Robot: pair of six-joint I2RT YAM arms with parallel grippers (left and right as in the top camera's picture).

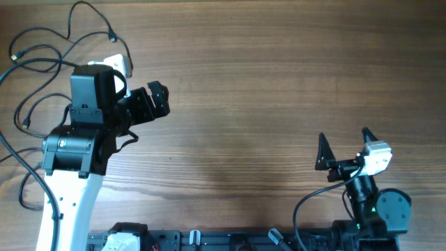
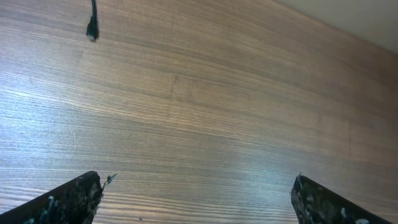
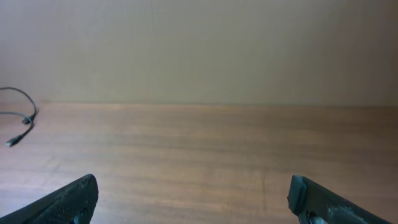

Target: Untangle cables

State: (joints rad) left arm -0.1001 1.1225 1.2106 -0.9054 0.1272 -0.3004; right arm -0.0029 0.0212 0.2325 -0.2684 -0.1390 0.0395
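The cables [image 1: 43, 64] lie in loose, overlapping loops on the table [image 1: 265, 84], in the upper left corner of the overhead view. Several strands run beside the left arm and pass out of sight under it. Small plug ends lie at the edges of the heap. The left gripper [image 1: 155, 97] sits just right of the heap over bare wood, with its jaws spread wide and nothing between them. In the left wrist view one plug end [image 2: 92, 28] lies well ahead of the fingers [image 2: 68, 202] and touches neither of them. The right gripper [image 1: 344, 144] is near the lower right of the table, well apart from the cables. It is also wide open and empty. In the right wrist view the cables show only as a few thin curves at the far left edge.
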